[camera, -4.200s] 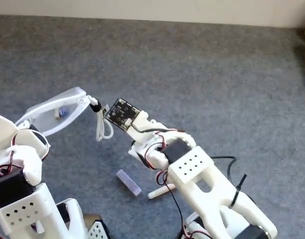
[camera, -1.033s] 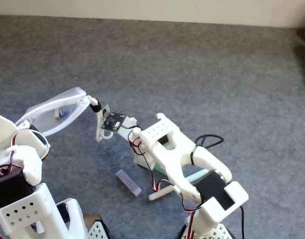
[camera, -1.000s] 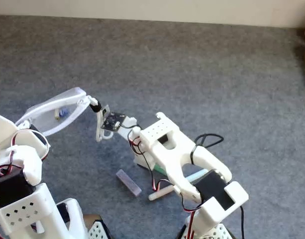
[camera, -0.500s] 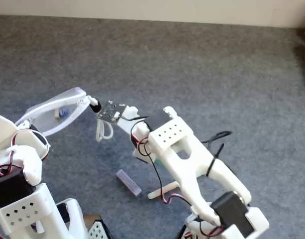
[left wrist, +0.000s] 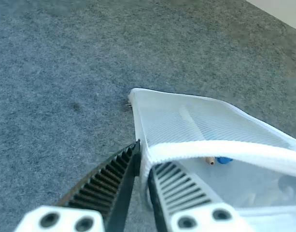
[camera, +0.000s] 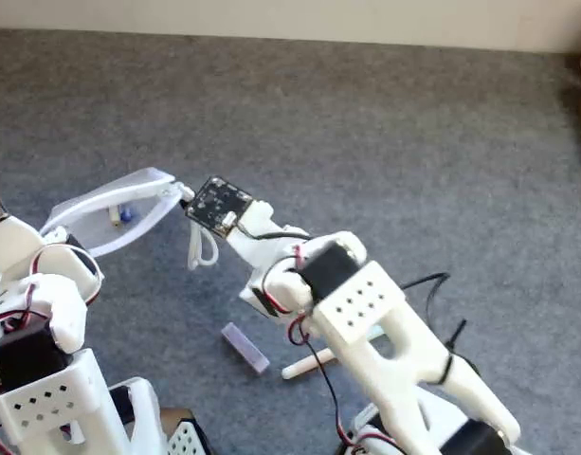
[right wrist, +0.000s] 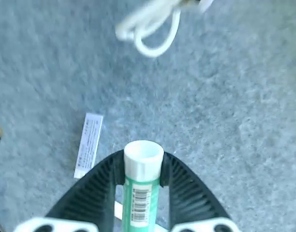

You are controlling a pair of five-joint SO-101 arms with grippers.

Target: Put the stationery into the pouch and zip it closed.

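**A:** Where is the glue stick, and how is it held?

**B:** The glue stick [right wrist: 140, 193] is gripped by the right gripper [right wrist: 143, 157], with the jaws clenched on its white cap. Its long axis runs along the jaws, and the white cap is carried foremost, its end just past the tips.

**A:** Which way does the pouch lie from there?

**B:** The pouch [camera: 96, 223] is seen ahead of the cap and off toward the left arm's side. Its zip cord [right wrist: 155, 29] hangs just beyond the cap in the right wrist view. In the high view the right arm's wrist is set just beside the pouch's zip end. Cap and mouth are not judged to be lined up yet, so the stick would have to be swung toward the opening before it is let go.

**A:** Is the mouth held open?

**B:** One edge is pinched by the left gripper [left wrist: 144, 157], whose jaws are clamped on the mesh wall. The white zip band is arched above, so the opening is held gaping.

**A:** What is inside?

**B:** A pencil-like piece [left wrist: 209, 160] and a small blue item [left wrist: 224, 160] are seen lying in it.

**A:** And what is outside?

**B:** An eraser [camera: 245, 347] and a slim white stick [camera: 307, 364] are left on the worktop [camera: 413, 142]. They lie near each other, well apart from the pouch. They are nearer the right arm.
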